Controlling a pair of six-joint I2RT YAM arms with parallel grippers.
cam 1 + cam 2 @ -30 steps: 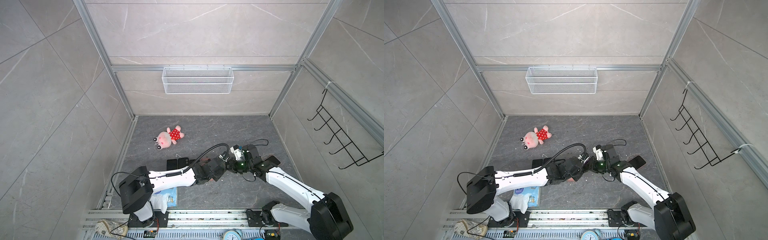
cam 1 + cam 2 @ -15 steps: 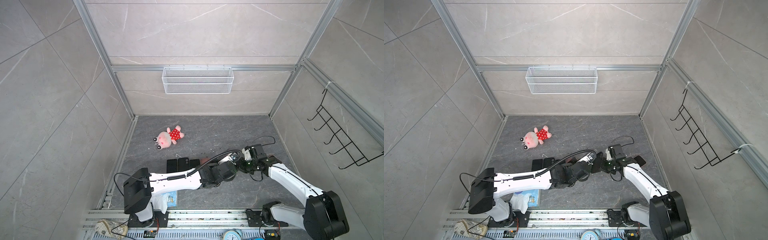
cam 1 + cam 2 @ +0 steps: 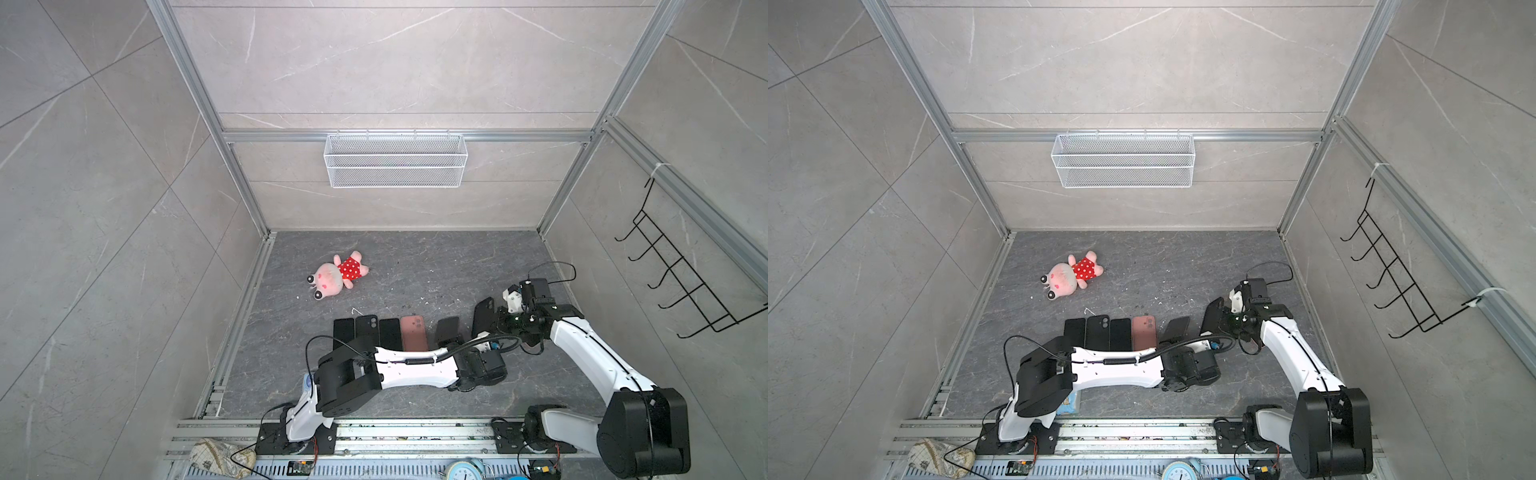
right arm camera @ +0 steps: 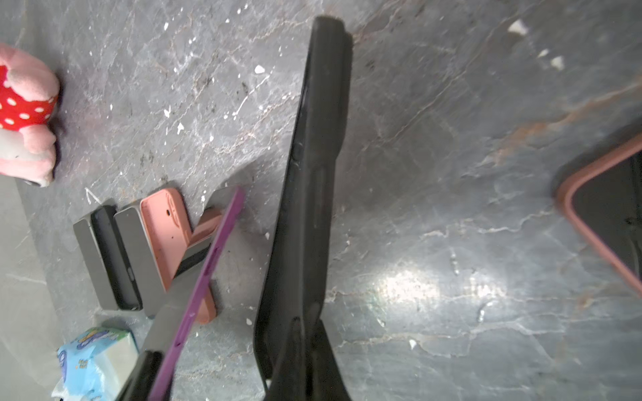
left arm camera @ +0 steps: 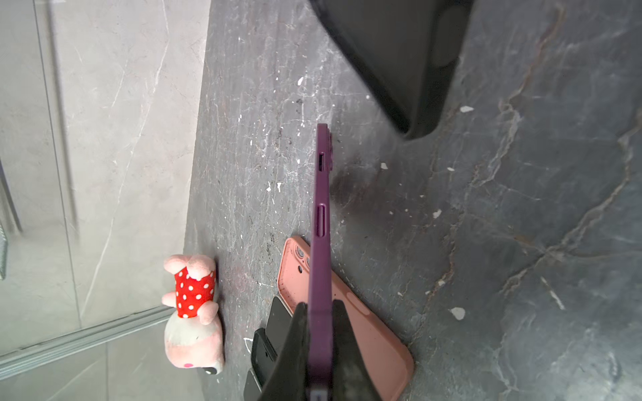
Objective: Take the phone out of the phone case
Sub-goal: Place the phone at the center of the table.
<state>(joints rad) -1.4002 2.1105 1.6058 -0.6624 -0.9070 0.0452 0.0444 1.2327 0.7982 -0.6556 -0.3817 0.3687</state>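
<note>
The phone [image 5: 319, 208] is purple-edged and stands edge-on, with my left gripper [image 5: 319, 305] shut on its lower end. Its grey screen face shows in the right wrist view [image 4: 194, 277]. In both top views it looks like a dark slab [image 3: 446, 330] [image 3: 1177, 328] tilted over the floor. My right gripper [image 4: 307, 321] is shut on the black phone case [image 4: 316, 156], which it holds upright. That case [image 3: 482, 316] [image 3: 1210, 318] stands to the right of the phone with a gap between them. The right gripper [image 3: 496, 320] is just right of the case.
A row of dark phones [image 3: 380, 332] and a pink case [image 3: 412, 332] lies left of the grippers. A pink plush toy [image 3: 336, 274] lies further back. A tissue pack [image 4: 97, 357] and a pink-rimmed phone [image 4: 604, 208] lie nearby. A wire basket [image 3: 395, 160] and hook rack [image 3: 681, 282] hang on walls.
A second ago both grippers met at one spot. The right gripper has since drawn right and back with the black case, and phone and case now stand apart.
</note>
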